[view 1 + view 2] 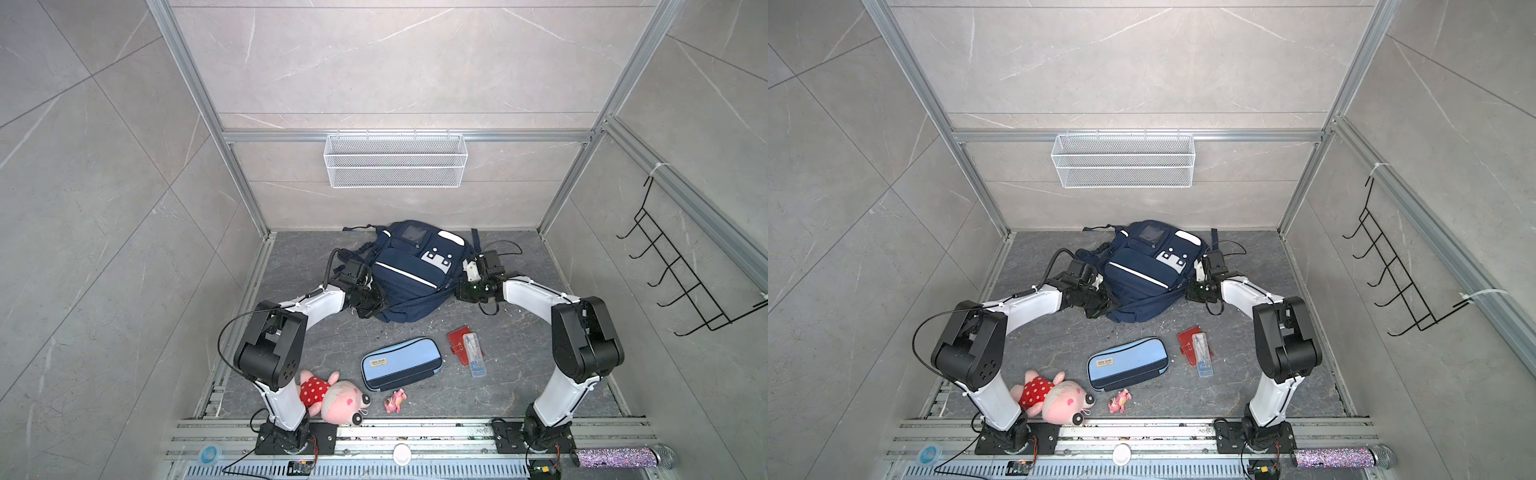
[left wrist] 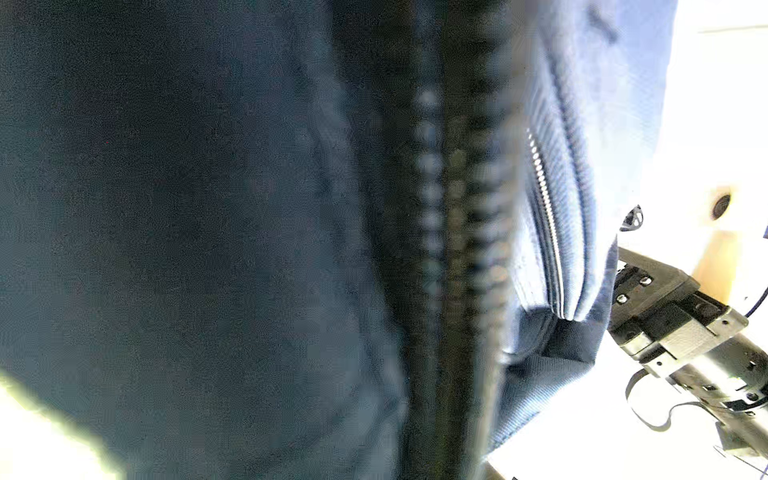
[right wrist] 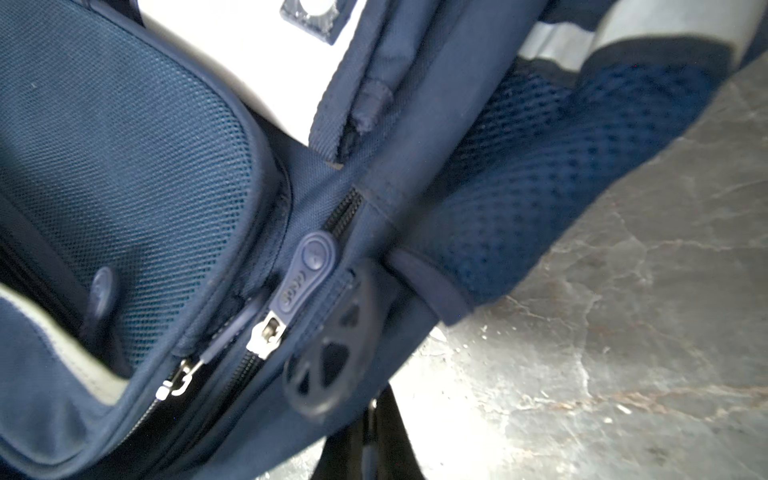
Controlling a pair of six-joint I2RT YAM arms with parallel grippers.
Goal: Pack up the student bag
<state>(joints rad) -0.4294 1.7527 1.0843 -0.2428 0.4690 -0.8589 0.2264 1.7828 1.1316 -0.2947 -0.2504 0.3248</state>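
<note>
The left gripper (image 1: 368, 306) is clenched and pressed into the left side of the student bag (image 1: 411, 274), whose navy fabric fills its wrist view so closely that I cannot tell whether anything is pinched. The right gripper (image 1: 463, 292) is likewise closed against the bag's right side, near a navy zipper pull (image 3: 307, 270) on a silver slider (image 3: 266, 332), with no hold discernible. The bag lies front-up at the back of the dark stone tabletop (image 1: 519, 374) between both grippers, well apart from a light-blue pencil case (image 1: 401, 363), a red case (image 1: 457, 337) under a clear plastic box (image 1: 474, 355), a pink plush toy (image 1: 332, 397) and a small pink figure (image 1: 395, 401).
</note>
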